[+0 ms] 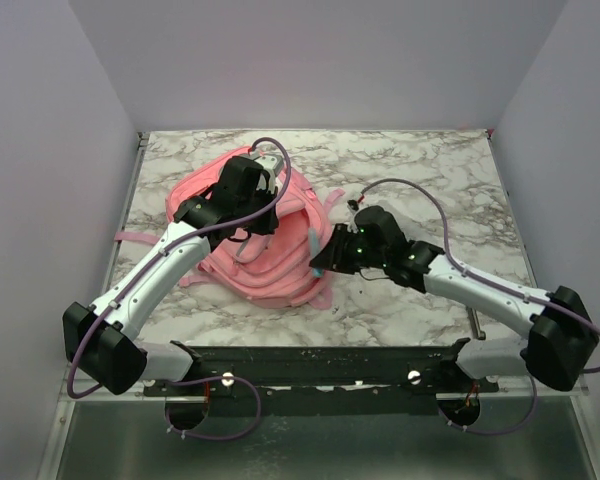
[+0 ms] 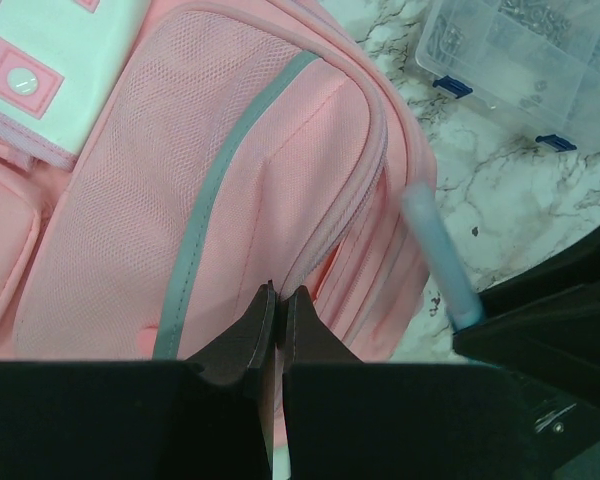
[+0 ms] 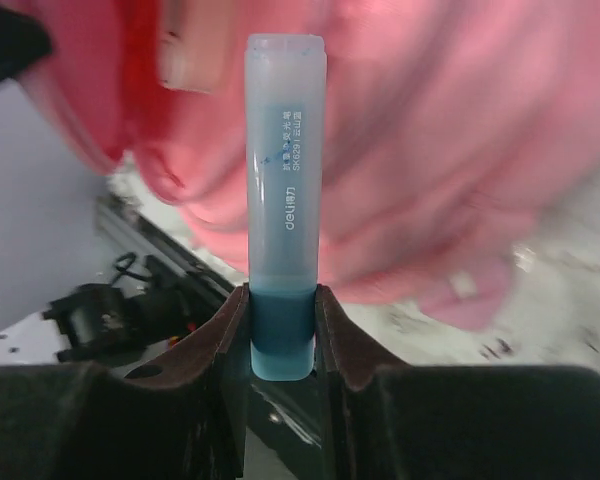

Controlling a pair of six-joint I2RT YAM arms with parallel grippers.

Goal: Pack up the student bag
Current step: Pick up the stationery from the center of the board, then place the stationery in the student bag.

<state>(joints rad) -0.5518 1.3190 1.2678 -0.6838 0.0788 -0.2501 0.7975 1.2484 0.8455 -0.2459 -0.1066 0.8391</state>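
At the centre-left of the marble tabletop, seen from overhead, lies the student bag. It is a soft pink heap with one strap trailing toward the left edge of the frame. The left arm reaches in from the lower left corner, and its wrist sits over the upper part of the bag. The right arm comes in from the lower right and ends at the bag's right-hand edge.

In the left wrist view, the left claw has its two dark fingers drawn almost together, with only a thin pink sliver showing between them. The tips rest against the bag at the zip seam, just right of a grey trim band that runs down a mesh-fronted pocket. I cannot tell whether any fabric is pinched between them. A white patch sits on the bag in the upper left of that frame. A clear plastic organiser box with blue latches stands on the marble in the upper right, apart from the bag.

In the right wrist view, the right claw is clamped on a pale blue marker, gripping it by its darker teal lower end. The marker stands straight up out of the fingers, with its translucent capped end at the top of the frame and "deli" printed on the label. Behind it the pink bag fills the upper and right parts of the view, blurred. From the left wrist camera, the same marker shows at the right of the frame, just beside the bag's side.
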